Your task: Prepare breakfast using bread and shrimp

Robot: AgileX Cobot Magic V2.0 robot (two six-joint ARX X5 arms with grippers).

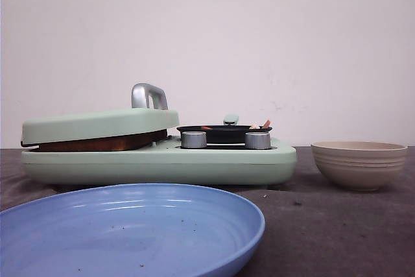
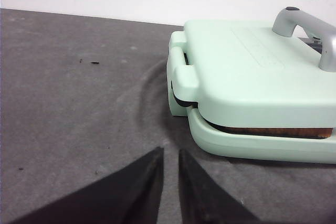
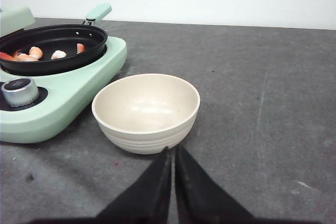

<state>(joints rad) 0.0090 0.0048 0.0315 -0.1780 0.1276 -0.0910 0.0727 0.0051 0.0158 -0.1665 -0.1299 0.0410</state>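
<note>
The bread shows only as a golden-brown crust edge (image 1: pixel 97 143) pressed under the shut mint-green lid (image 1: pixel 97 123) of the breakfast maker; the left wrist view shows the same crust (image 2: pixel 273 131) in the lid's seam. Several small pinkish-orange shrimp (image 3: pixel 35 52) lie in the black pan (image 3: pixel 79 29) on the maker's right side, and a few shrimp (image 1: pixel 264 124) peek over its rim. My left gripper (image 2: pixel 171 153) hovers low over the cloth just off the lid's corner, shut and empty. My right gripper (image 3: pixel 172 149) sits right in front of the beige bowl (image 3: pixel 147 129), shut and empty.
A blue plate (image 1: pixel 130 238) lies nearest the camera, in front of the maker. The beige bowl (image 1: pixel 358 167) stands empty to the maker's right. A silver handle (image 1: pixel 148 95) rises from the lid, and two metal knobs (image 1: pixel 193 139) (image 1: pixel 257 141) face forward. Dark grey cloth covers the table.
</note>
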